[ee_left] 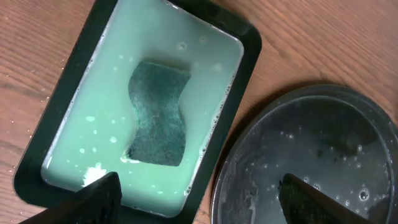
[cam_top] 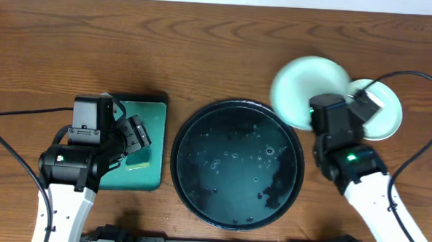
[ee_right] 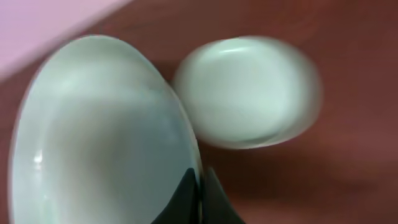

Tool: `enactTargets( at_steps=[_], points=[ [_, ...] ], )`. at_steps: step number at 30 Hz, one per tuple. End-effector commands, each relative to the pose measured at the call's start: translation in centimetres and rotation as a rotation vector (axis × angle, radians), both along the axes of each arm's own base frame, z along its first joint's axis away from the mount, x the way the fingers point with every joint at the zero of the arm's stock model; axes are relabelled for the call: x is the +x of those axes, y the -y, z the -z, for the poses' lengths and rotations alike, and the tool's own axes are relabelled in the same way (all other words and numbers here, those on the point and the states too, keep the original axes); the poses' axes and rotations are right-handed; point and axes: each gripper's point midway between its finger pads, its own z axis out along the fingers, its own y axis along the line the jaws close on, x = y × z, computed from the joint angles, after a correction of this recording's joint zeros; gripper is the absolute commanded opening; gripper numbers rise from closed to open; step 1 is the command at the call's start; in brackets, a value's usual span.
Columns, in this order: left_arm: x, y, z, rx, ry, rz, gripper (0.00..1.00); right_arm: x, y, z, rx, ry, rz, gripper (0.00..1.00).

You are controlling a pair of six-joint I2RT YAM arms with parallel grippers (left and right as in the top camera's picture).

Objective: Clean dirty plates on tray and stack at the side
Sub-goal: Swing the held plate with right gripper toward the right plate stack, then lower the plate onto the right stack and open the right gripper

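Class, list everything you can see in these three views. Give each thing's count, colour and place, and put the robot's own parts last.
table: one, brown wood, under everything
black tray: one, glossy black, round, table centre; wet with suds, no plates on it
green tray: one, teal, rectangular, left of the black tray; holds milky water
sponge: one, dark green, lying in the green tray
held plate: one, pale mint, upper right of the black tray, pinched at its rim
second plate: at least one, pale, on the table at far right; too blurred to rule out a stack
left claw: one, black, open and empty, over the two trays' neighbouring edges
right claw: one, black, shut on the held plate
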Motion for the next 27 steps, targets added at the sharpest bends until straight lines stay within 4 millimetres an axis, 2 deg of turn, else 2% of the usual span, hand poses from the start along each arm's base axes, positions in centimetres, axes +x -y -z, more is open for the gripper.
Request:
enactTargets(
  at_steps=[1,5,8,9,12,14,19,23,27],
  points=[
    [0.4,0.0,-0.7,0.002,0.02,-0.001,0.82,-2.3,7.7,-0.9,-0.219,-0.077,0.247,0.02],
    [0.5,0.0,-0.7,0.002,0.025,-0.001,0.82,-3.2,12.3,2.1,-0.086,-0.144,0.376,0.02],
    [0.3,0.0,-0.6,0.002,0.015,-0.001,0.82,-3.0,14.3,4.7,0.068,-0.155,0.413,0.02],
    [0.2,0.0,-0.5,0.003,0.012,0.0,0.82,-2.8,14.8,6.1,0.155,-0.164,0.415,0.02],
    [0.2,0.0,-0.5,0.003,0.011,-0.001,0.82,-2.3,14.6,10.3,0.382,-0.218,0.359,0.01],
    [0.2,0.0,-0.5,0.003,0.011,-0.001,0.82,-2.3,13.6,13.5,0.533,-0.286,0.296,0.02],
    [0.2,0.0,-0.5,0.003,0.011,-0.001,0.82,-3.8,11.6,18.6,0.684,-0.45,0.246,0.01],
    [0.1,0.0,-0.5,0.003,0.01,-0.001,0.82,-4.5,11.1,19.9,0.706,-0.501,0.253,0.01],
    [0.2,0.0,-0.5,0.003,0.011,-0.001,0.82,-3.9,11.4,18.5,0.684,-0.456,0.239,0.01]
  ],
)
